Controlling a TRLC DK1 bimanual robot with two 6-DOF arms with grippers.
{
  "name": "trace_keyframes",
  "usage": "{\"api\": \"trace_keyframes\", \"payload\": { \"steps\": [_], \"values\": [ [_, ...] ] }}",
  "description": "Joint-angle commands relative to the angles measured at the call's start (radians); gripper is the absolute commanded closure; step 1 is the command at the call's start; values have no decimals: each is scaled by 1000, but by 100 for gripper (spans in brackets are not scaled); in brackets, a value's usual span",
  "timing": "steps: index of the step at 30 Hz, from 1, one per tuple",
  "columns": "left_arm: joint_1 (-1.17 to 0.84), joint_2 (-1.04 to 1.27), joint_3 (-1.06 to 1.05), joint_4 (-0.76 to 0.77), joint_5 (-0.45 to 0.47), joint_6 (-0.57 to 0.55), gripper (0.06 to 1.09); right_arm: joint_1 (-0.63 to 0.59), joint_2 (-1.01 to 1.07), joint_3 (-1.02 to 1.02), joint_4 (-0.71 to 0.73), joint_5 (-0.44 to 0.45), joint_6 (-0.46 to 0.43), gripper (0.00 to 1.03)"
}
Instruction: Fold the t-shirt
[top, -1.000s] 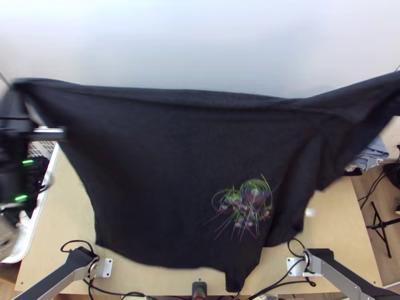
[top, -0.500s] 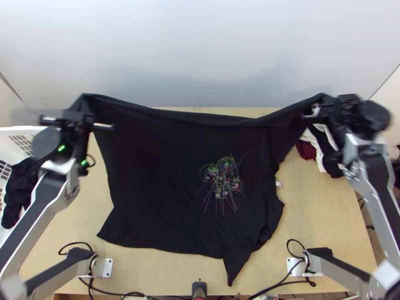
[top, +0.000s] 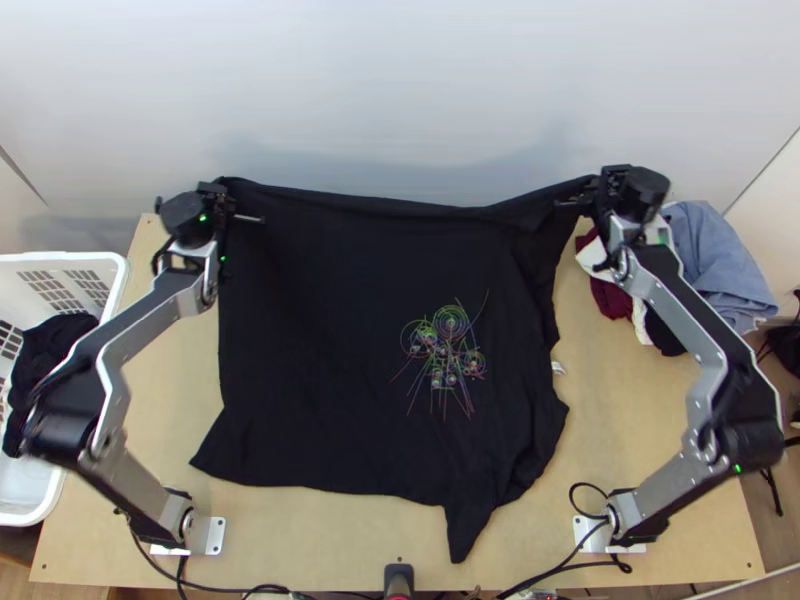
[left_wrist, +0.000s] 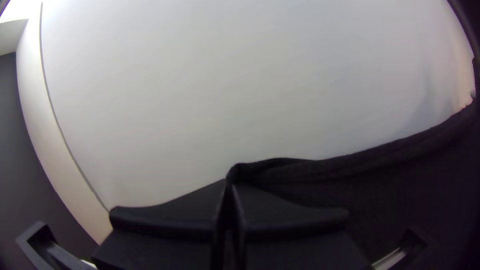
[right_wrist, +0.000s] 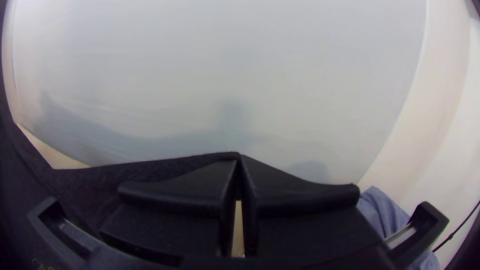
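Two grippers share the black t-shirt: the left gripper is clenched on one end of its far edge, and the right gripper pinches the other end. Seen from above, the cloth lies between the two arms, running from the claws back toward the near edge of the table, its body mostly spread over the wood. Its held edge stretches across near the table's far edge, sagging slightly between the grips, and appears raised. Each arm is nearer its own end, so neither needs to cross over. I judge the coming move turns on that line: both claws would lower together and draw the edge evenly, keeping it roughly parallel to the table's far edge. No fold is clearly laid yet; this looks like spreading ahead of folding. Toward the near edge, right of the middle, a narrow flap sticks out, and the side toward the right arm is rumpled around a small white tag, so that side may need smoothing. The pinched fabric is hidden between the fingers, and I cannot tell how much is caught. Dark on dark, the layers under the printed design are hard to separate, and I cannot place both sleeves with confidence.
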Motion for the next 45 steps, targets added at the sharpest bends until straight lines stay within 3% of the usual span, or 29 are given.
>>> {"api": "trace_keyframes", "payload": {
  "steps": [1, 6, 12, 18, 33, 45],
  "values": [
    [6, 188, 117, 40, -41, -3, 105, 24, 138, 82, 89, 62, -9, 100],
    [3, 191, 103, 62, -46, -20, 105, 50, 142, 71, 83, 87, -13, 100],
    [10, 122, 2, 45, -44, 6, 105, 93, 83, 4, -118, 90, 40, 100],
    [58, 92, -131, 59, -38, 60, 105, 134, -63, -183, -168, 105, 62, 100],
    [35, -16, -366, 142, -30, 56, 105, 221, -319, -300, -637, 104, 73, 100],
    [18, -103, -480, 137, -35, 41, 105, 283, -348, -406, -855, 79, 50, 100]
  ]
}}
